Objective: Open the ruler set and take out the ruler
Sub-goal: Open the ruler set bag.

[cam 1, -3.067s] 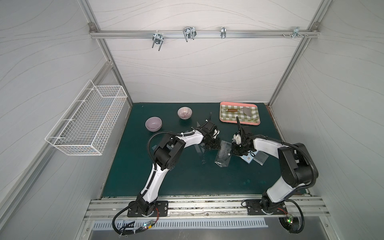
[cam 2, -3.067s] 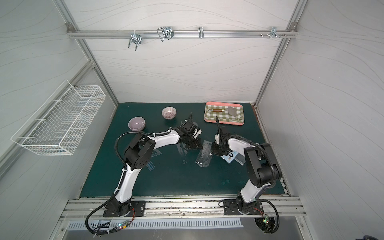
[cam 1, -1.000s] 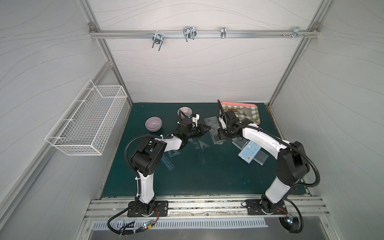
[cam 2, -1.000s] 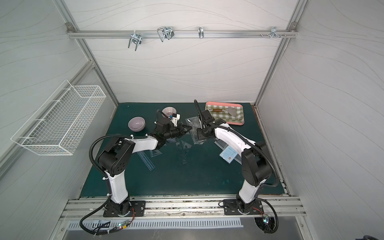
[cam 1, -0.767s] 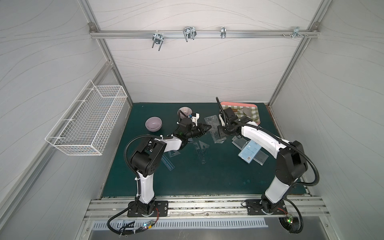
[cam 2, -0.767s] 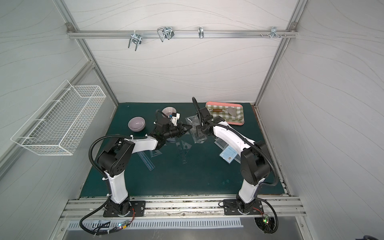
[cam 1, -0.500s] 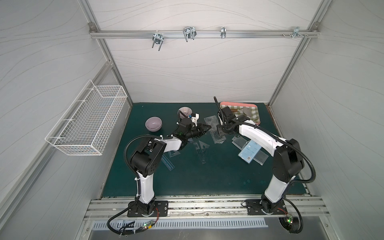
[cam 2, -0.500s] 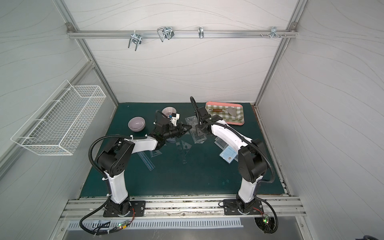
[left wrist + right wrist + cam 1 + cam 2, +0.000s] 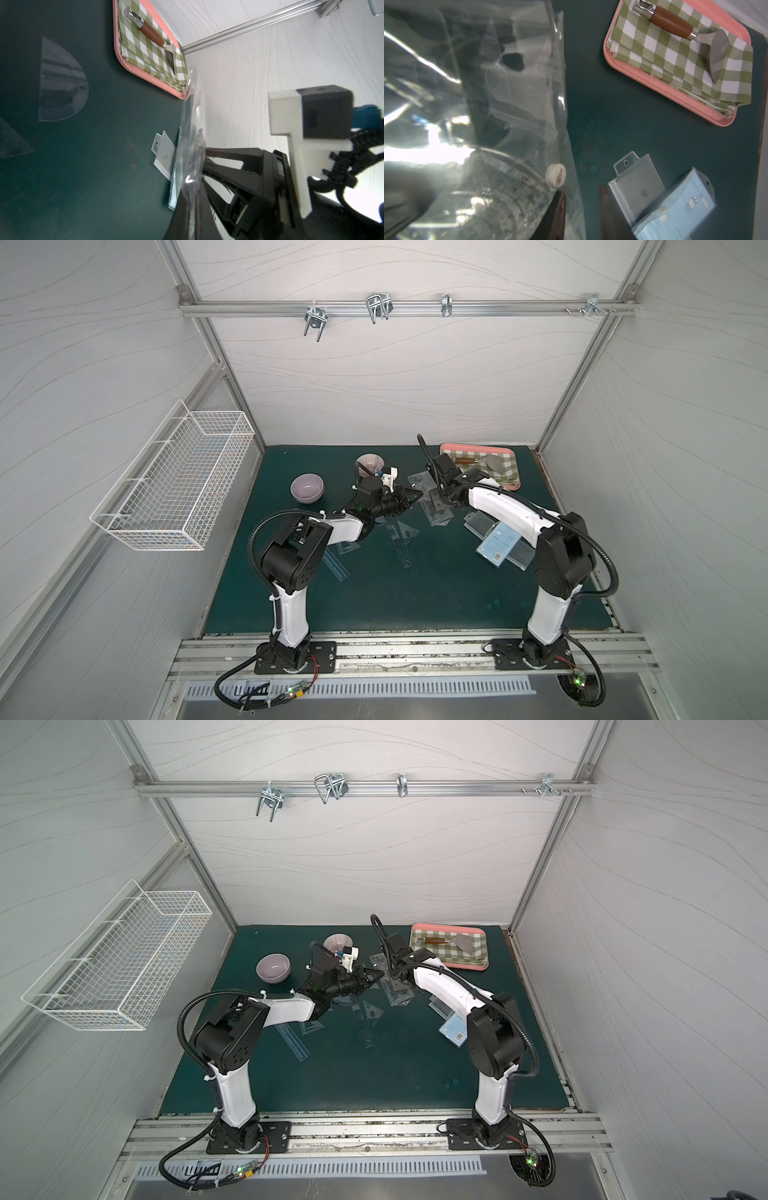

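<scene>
Left gripper: clamped tight on the clear pouch of the ruler set. You hold the pouch up on edge over the back-centre of the green mat.

Right gripper: jaws part-open, one finger on each side of the pouch's long edge. A gap shows between them, so nothing is pinched yet.

A curved, graduated piece shows through the plastic in the right wrist view. You can't tell whether it sits inside the pouch or behind it.

The straight ruler lies flat on the mat beside your left arm's elbow. A set square lies just in front of the grippers.

Crowding at the back:
- The pink tray has its rim close behind your right wrist.
- The shell-patterned bowl sits just behind the left wrist.
- The purple bowl is further left.
- The blue-carded case lies under your right forearm.

The widest open mat lies toward the front rail, between the two arm bases.
</scene>
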`<act>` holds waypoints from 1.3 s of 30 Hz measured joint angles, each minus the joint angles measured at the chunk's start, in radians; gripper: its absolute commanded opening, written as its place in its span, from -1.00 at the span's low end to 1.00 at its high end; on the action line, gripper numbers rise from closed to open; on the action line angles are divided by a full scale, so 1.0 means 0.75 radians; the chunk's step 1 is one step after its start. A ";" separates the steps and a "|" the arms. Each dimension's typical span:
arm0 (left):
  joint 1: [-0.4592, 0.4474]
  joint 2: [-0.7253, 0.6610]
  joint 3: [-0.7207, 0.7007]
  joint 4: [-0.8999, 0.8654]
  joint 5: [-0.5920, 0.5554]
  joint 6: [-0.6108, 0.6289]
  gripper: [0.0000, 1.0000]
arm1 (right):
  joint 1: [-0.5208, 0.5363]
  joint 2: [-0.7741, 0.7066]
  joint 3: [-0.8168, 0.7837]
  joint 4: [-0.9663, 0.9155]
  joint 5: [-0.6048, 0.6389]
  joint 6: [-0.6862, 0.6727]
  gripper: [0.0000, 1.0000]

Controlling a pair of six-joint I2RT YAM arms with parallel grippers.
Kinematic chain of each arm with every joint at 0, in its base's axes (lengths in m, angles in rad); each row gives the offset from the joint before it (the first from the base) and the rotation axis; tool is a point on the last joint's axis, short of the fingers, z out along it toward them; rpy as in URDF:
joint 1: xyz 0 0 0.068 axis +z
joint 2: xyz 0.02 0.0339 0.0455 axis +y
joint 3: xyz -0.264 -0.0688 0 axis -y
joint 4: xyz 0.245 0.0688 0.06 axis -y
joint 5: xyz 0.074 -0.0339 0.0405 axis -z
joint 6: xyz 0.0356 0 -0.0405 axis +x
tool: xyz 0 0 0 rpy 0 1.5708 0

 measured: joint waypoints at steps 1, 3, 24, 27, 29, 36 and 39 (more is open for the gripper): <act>0.000 0.000 0.000 0.006 0.004 -0.002 -1.00 | 0.002 0.007 0.005 -0.004 0.012 -0.004 -0.45; 0.001 0.000 0.000 0.014 0.007 -0.007 -1.00 | 0.004 0.015 0.010 -0.005 0.025 -0.011 -0.45; 0.008 0.000 0.001 0.035 0.058 -0.023 -1.00 | 0.043 0.030 0.056 -0.018 0.116 -0.138 -1.00; 0.009 0.000 0.001 0.042 0.066 -0.019 -1.00 | 0.043 0.006 0.048 -0.021 0.117 -0.152 -1.00; 0.009 0.000 0.001 0.054 0.071 -0.018 -1.00 | 0.043 -0.021 0.046 -0.025 0.116 -0.164 -1.00; 0.016 0.001 -0.003 0.098 0.103 -0.009 -1.00 | 0.006 -0.165 -0.005 -0.027 -0.021 -0.173 -1.00; 0.017 0.005 -0.006 0.125 0.121 -0.009 -1.00 | -0.036 -0.213 -0.039 -0.021 -0.135 -0.170 -1.00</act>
